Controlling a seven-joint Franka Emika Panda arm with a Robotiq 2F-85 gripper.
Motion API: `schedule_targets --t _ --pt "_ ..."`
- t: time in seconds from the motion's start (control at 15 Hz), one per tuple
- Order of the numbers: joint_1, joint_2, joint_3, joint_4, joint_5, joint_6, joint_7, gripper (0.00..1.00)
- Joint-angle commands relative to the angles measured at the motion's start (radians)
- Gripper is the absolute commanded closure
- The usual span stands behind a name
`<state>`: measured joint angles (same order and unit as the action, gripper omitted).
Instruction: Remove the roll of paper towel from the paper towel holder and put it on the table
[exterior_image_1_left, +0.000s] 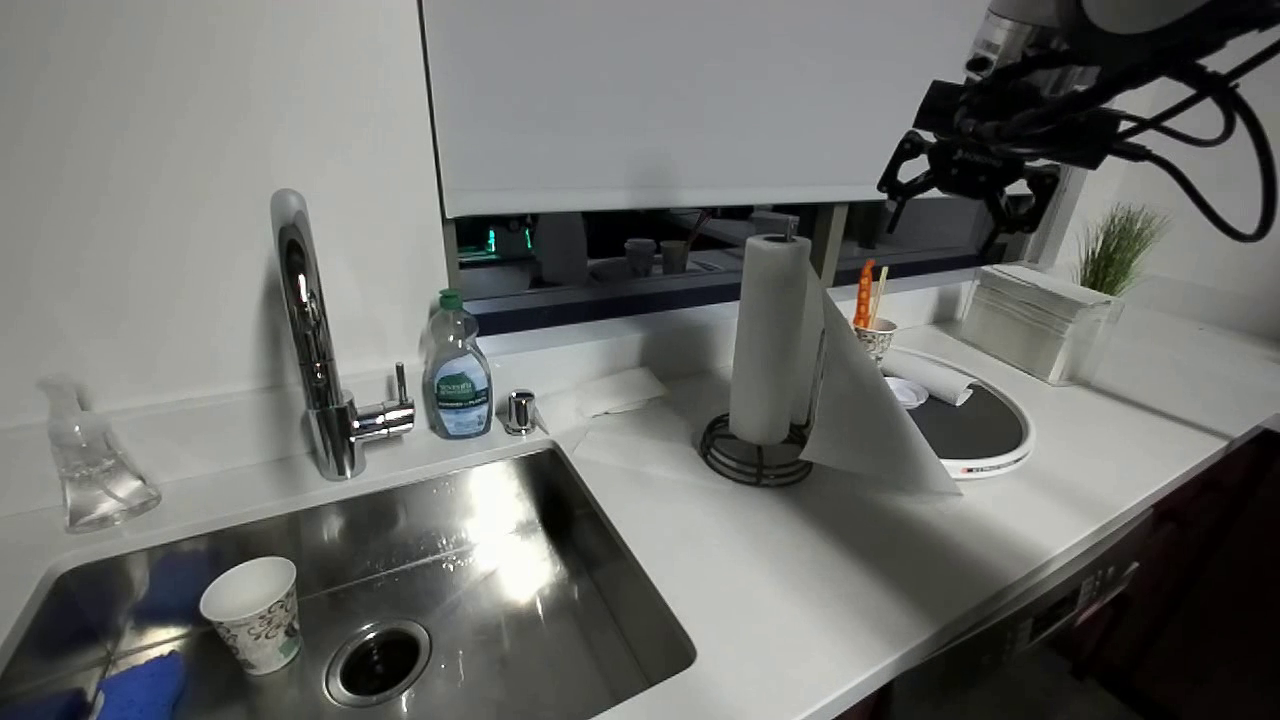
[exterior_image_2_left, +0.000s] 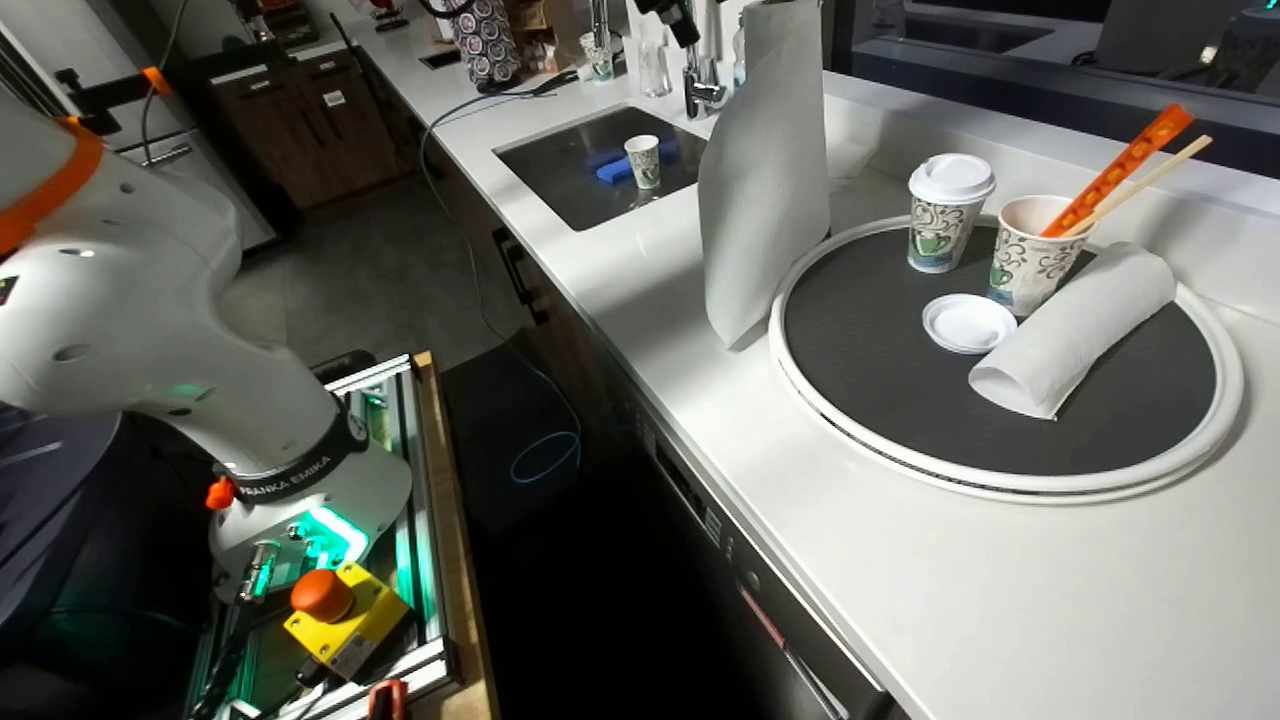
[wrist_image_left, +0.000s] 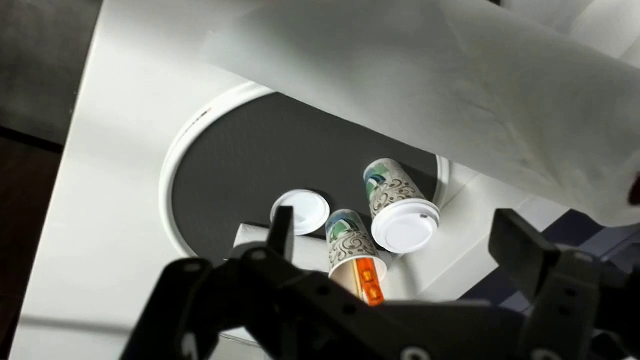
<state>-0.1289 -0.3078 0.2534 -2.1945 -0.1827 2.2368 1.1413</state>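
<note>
One roll of paper towel (exterior_image_1_left: 768, 340) stands upright on its holder (exterior_image_1_left: 755, 470), which rests on the table (exterior_image_1_left: 800, 580), as I see it in an exterior view; the tip of the rod (exterior_image_1_left: 790, 228) comes out a little above the paper. The pincer (exterior_image_1_left: 943, 228) hangs high in the air, well spread, with nothing held. From it, the roll lies to the left in this view and lower, well apart, and a loose sheet (exterior_image_1_left: 870, 400) flares from the roll on the side of the pincer.

In an exterior view, sheet and roll look like one white shape, just beside the round tray (exterior_image_2_left: 860, 350). The arm (exterior_image_2_left: 230, 340) shows its white base there, but the pincer I cannot make out.

In the wrist view, the fingers (wrist_image_left: 280, 230) are wide apart. Behind their gap I find the open cup (wrist_image_left: 350, 240) and the lidded cup (wrist_image_left: 397, 197), not the roll; white paper fills the upper right part, outside of the gap.

I judge that the coming move turns on the roll's long axis, vertical along the rod: the pincer should probably go across, past the sheet, then pull straight up.
</note>
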Motion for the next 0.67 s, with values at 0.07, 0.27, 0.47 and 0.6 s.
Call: schedule_targets --t 0.07,0.27,0.47,0.6 --pt "0.063 0.086 -0.085 0.098 0.089 0.063 -0.064 0.0" --pt "0.068 0.08 -0.09 0.09 0.053 0.057 -0.042 0.0" --pt "0.095 0.093 -0.135 0.088 0.16 0.112 -0.153 0.0" --pt "0.113 0.102 -0.172 0.084 0.254 0.123 -0.261 0.0"
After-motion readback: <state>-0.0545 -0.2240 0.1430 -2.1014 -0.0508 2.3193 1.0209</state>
